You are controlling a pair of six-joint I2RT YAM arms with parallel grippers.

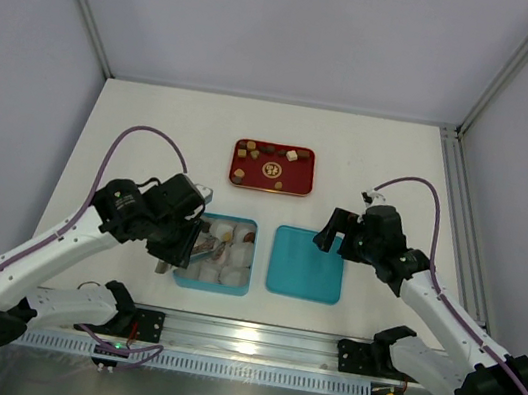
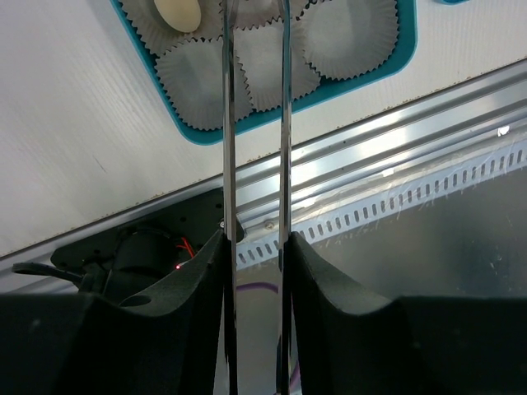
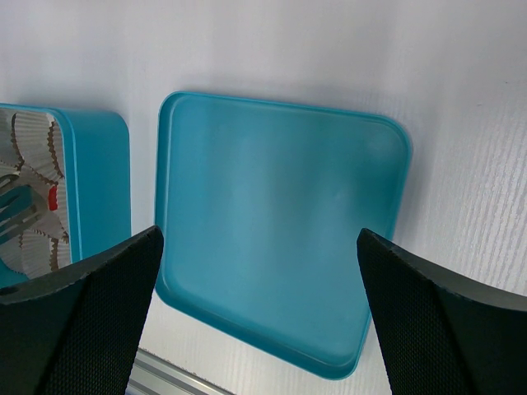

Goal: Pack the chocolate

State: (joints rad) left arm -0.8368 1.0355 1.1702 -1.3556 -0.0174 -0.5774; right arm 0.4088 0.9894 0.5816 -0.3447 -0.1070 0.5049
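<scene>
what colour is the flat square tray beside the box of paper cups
Plain teal tray; clearest in right wrist view.

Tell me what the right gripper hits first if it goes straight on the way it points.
Most likely the empty shallow teal square tray, framed between the right gripper's open fingers; its depth is unclear.

Readable text: none is found in any of the three views.
Red tray (image 1: 298,185): a pale gold mark (image 1: 272,169) is printed at its middle, but it is too small for any letters or figures to be made out.
</scene>
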